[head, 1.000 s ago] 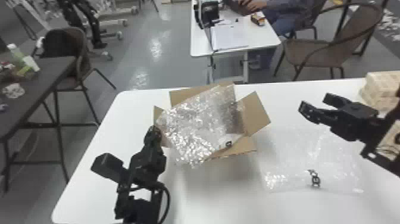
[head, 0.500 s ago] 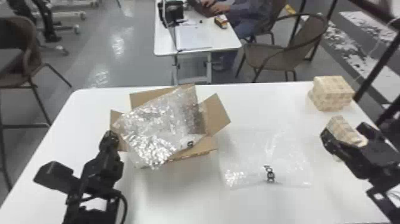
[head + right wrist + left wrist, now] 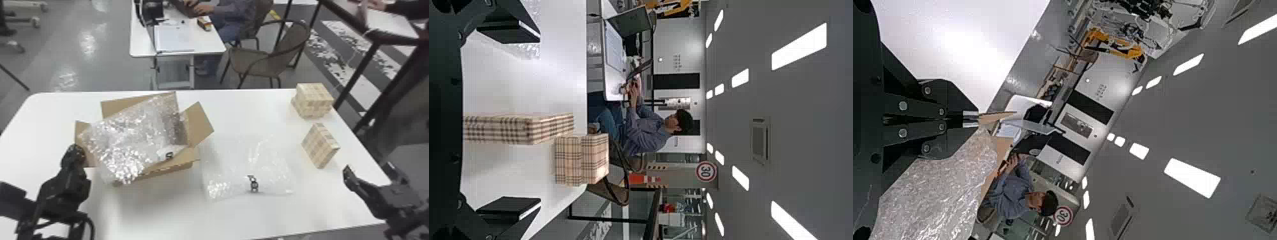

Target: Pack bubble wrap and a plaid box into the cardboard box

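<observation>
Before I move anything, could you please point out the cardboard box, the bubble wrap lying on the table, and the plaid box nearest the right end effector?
Cardboard box [image 3: 198, 125], head view, on its right-hand flap.
Bubble wrap [image 3: 239, 166], head view, near its middle.
Plaid box [image 3: 316, 146], head view, on its broad face.

I pinch the tan cardboard box's flap [image 3: 996, 117] between the flat black fingers of my left gripper [image 3: 76, 152]. Shiny, crinkled clear bubble wrap [image 3: 935, 197] lies just beside my fingers, near the smooth white tabletop [image 3: 960, 40]; farther off stands an orange-yellow machine [image 3: 1120, 48].
</observation>
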